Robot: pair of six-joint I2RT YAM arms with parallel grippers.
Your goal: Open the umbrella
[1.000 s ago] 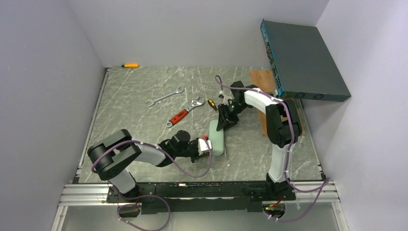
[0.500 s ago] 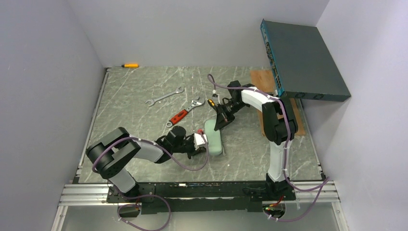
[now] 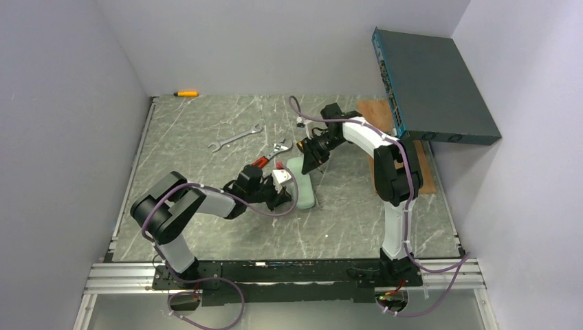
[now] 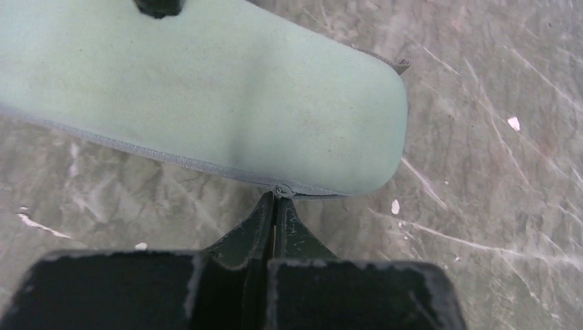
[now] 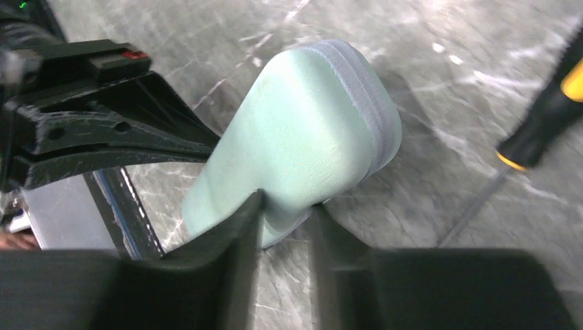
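Note:
The umbrella is hidden; only a pale mint-green oval case [image 3: 303, 185] lies on the marble table, zipped shut [image 4: 206, 96]. My left gripper [image 4: 276, 200] is at the case's near-left long edge [image 3: 287, 194], its jaws pressed together on the small grey zipper pull [image 4: 280, 190]. My right gripper [image 5: 287, 206] is at the case's far end [image 3: 307, 163], its two fingers slightly apart and opening. The left gripper's black fingers [image 5: 117, 130] show beyond the case in the right wrist view.
A yellow-and-black screwdriver [image 5: 543, 117] lies just right of the case's far end. A red-handled adjustable wrench [image 3: 265, 159] and a silver spanner [image 3: 236, 137] lie to the left. A dark box [image 3: 433, 86] and a wooden board [image 3: 378, 113] sit back right; an orange screwdriver [image 3: 185, 93] lies at the back wall.
The right gripper is opening at the case's far end. Both arms and the case have shifted left and toward the back of the table, and the case has turned slightly.

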